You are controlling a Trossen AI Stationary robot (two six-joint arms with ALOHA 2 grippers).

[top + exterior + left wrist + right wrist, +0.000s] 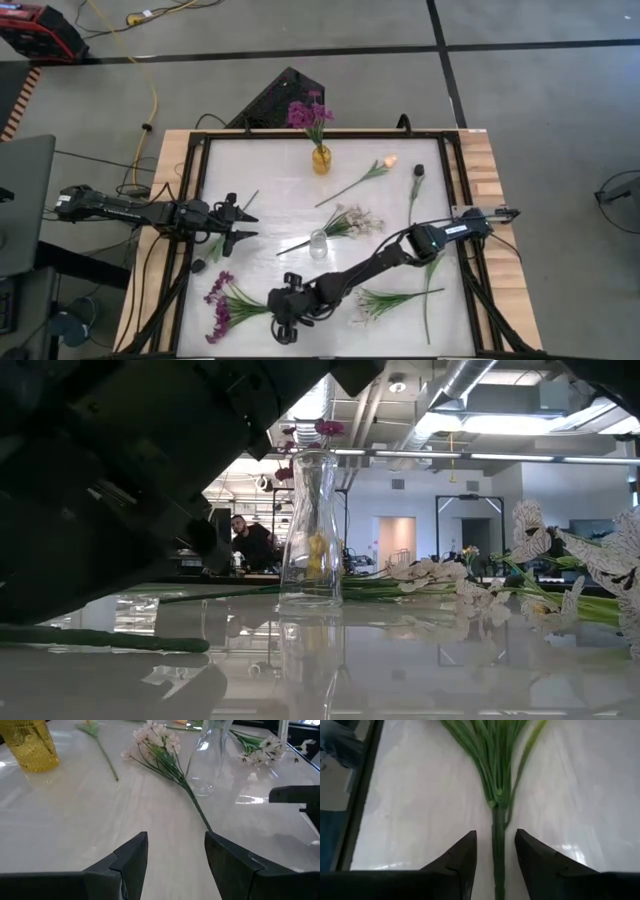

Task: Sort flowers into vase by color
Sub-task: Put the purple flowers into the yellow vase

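A purple spray (218, 305) lies flat near the table's near-left corner, its stem (497, 845) running toward my right gripper (275, 306). That gripper (495, 851) is open and low over the table, one finger on each side of the stem, and I see no touch. My left gripper (243, 226) is open at the table's left, pointing at the clear vase (318, 243); the stem end of a white spray (197, 810) lies ahead of it (175, 852). The yellow vase (320, 158) holds purple flowers (308, 112).
A peach tulip (388, 162) and a dark bud (418, 172) lie toward the far right. A second white spray (378, 303) lies under my right arm, and a long bare stem (430, 295) beside it. In the low view, the clear vase (310, 530) stands mid-table.
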